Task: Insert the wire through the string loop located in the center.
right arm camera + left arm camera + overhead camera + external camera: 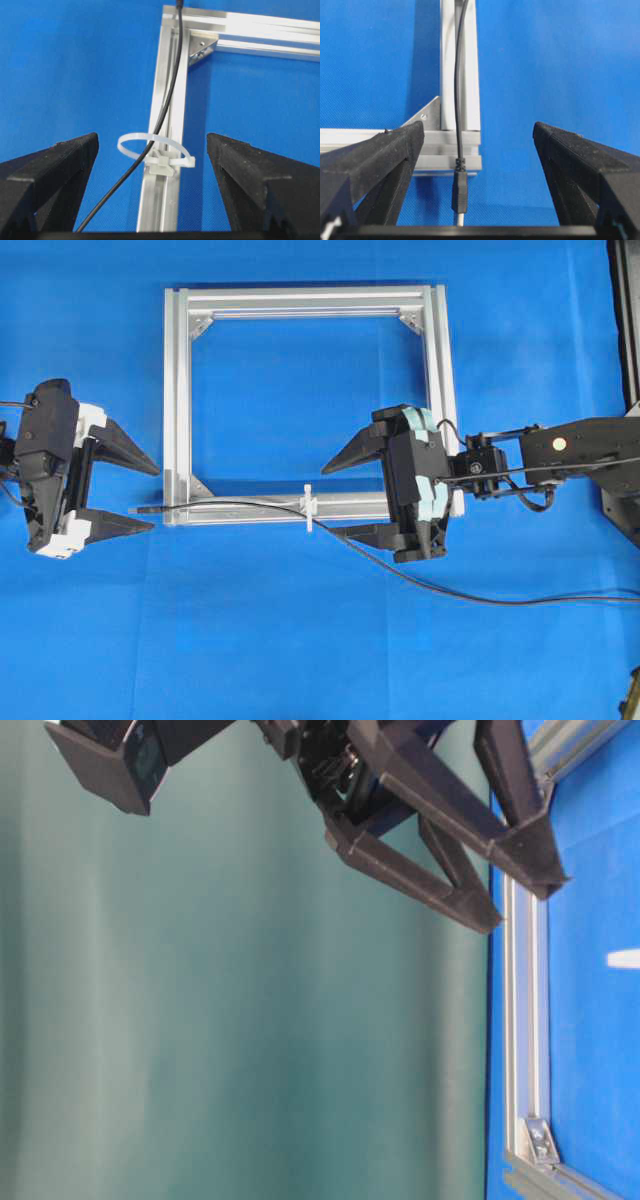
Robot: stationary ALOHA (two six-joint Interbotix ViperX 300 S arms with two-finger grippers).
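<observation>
The black wire [420, 578] comes in from the right and runs through the white string loop [310, 508]. It then follows the near bar of the frame, and its plug tip [142, 510] lies just past the frame's corner. In the right wrist view the wire [165, 105] passes inside the string loop [131, 140]. My right gripper [326, 501] stands open around the loop, touching nothing. My left gripper [155, 498] is open around the plug tip [459, 192], which lies nearer its left finger [395, 150], untouched.
The silver aluminium frame [177, 390] lies flat on the blue mat, with corner brackets [427, 117] inside its corners. The right arm [580, 445] reaches in from the right edge. The wire trails off at the right [600, 595].
</observation>
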